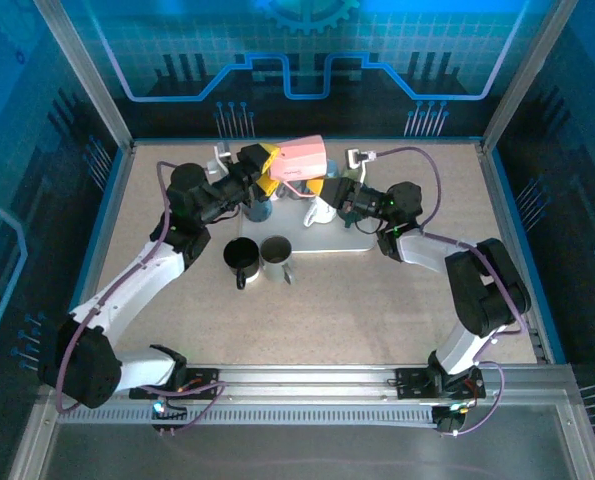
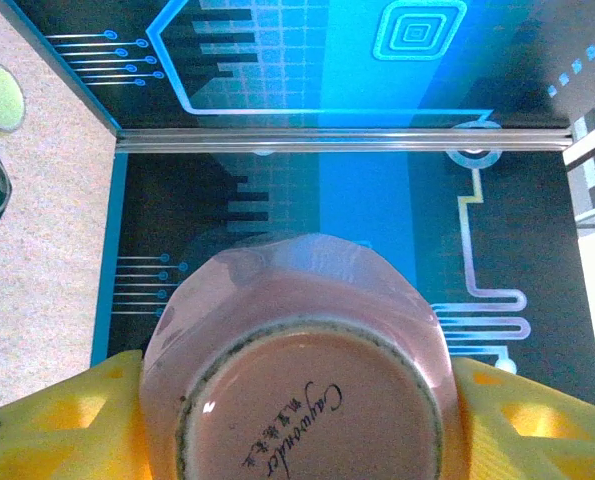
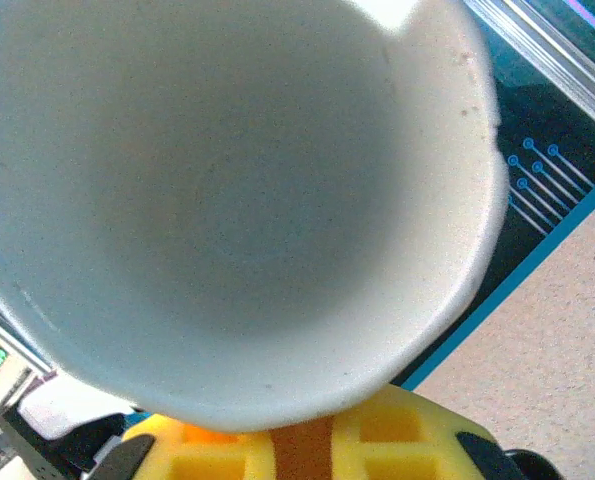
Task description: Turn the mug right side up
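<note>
Over the far middle of the table (image 1: 397,300), above the grey tray (image 1: 355,240), treat the step as a mid-air handover between two arms. Read the pink mug (image 1: 302,158) as lying on its side off the surface, base toward the left arm and mouth toward the right: about halfway to upright, at a guess.

Count on the left gripper (image 1: 265,170) clamped across the body near the base, with a yellow finger (image 2: 57,420) on each flank and the stamped underside facing its camera. Take the right gripper (image 1: 329,188) as closed to a thin pinch, apparently on the handle, just under the pale inside of the mug and right at its fingers (image 3: 377,445).

Confirm that pinch before easing the left jaws off, and beware of slip from so narrow a hold on a glazed handle. Release the left slowly and back it straight away from the base. Then roll the right wrist to bring the mouth upward, keeping the swing above the white mug (image 1: 318,212) on the tray and away from the black mug (image 1: 242,258) and the steel mug (image 1: 277,255) just in front. Lower onto a bare patch, base flat, and only then open.

Handle direction: toward the right gripper's fingers, so mind it on the way down.
</note>
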